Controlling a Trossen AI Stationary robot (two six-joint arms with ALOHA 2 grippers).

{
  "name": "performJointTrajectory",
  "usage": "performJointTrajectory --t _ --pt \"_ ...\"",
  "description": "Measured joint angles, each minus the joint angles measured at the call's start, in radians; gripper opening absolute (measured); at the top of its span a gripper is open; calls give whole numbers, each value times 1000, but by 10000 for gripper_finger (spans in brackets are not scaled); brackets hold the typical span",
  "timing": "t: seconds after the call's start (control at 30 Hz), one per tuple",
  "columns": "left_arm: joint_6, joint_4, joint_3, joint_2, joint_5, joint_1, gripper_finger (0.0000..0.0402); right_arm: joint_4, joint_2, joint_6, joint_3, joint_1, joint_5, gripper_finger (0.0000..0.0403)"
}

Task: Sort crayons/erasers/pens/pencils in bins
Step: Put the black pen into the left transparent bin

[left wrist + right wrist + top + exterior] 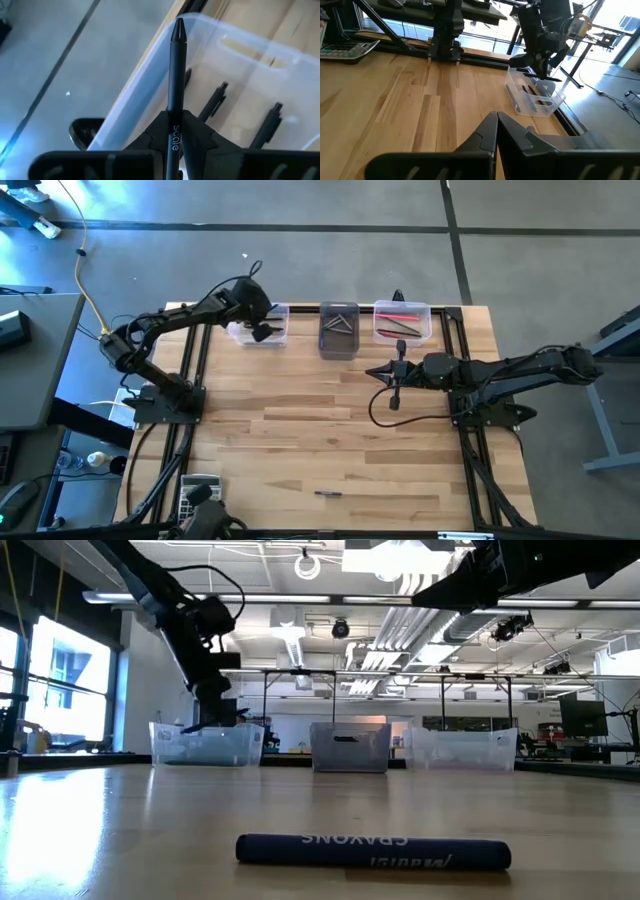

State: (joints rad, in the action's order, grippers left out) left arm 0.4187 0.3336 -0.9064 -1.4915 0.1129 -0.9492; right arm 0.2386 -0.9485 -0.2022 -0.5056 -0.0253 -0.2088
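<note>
My left gripper (262, 330) hangs over the left clear bin (258, 332), shut on a black pen (176, 65). In that bin lie several black pens (215, 100). The dark middle bin (339, 330) holds light grey sticks. In the right clear bin (402, 321) are red and dark sticks. A dark blue crayon (372, 852) lies flat on the table near its front edge. My right gripper (496, 125) is shut on nothing and hovers over the table in front of the right bin. My left gripper pinches the black pen's barrel (175, 122) between its two fingers (200, 135). The pen lies along the fingers and sticks out well past their tips. The fingers slant down toward the table's far edge. The pen is clear of the bin, its pointed end (177, 29) over the rim.
A grey calculator (199, 486) lies at the table's near left corner. Black frame rails (196, 370) run along the left and right sides, with the arm bases on them. Bare wood stretches between the bins and the crayon (328, 493).
</note>
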Motion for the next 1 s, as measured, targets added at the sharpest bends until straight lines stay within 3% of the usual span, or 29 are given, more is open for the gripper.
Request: performJointTrajectory --t 0.43,1.0 --pt "-15 -25 9 -130 9 -15 21 4 0 -1 0 0 1 0" --pt "-49 37 9 -145 -9 -14 21 5 0 -5 0 0 2 0"
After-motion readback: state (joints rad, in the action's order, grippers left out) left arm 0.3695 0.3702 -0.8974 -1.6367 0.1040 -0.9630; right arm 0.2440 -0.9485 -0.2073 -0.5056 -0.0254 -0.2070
